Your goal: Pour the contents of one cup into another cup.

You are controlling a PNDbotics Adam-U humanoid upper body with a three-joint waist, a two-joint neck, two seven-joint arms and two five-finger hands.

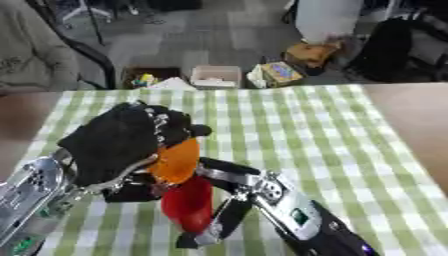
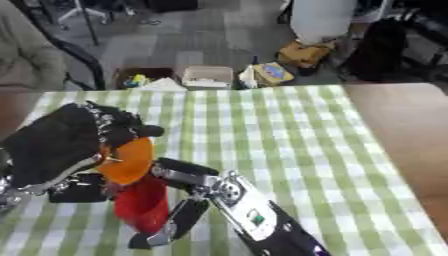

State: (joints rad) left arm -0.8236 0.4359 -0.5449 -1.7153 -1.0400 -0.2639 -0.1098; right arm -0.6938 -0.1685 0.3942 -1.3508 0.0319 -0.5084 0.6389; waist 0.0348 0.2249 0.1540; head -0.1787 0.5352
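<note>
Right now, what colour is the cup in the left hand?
Orange; the cup in the left hand shows best in the right eye view.

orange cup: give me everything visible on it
The orange cup looks like smooth, plain plastic. It is tipped over, its mouth towards the red cup just below it. The left hand has its fingers curled round it from above. Its contents cannot be made out. It hangs over the green checked tablecloth.
</note>
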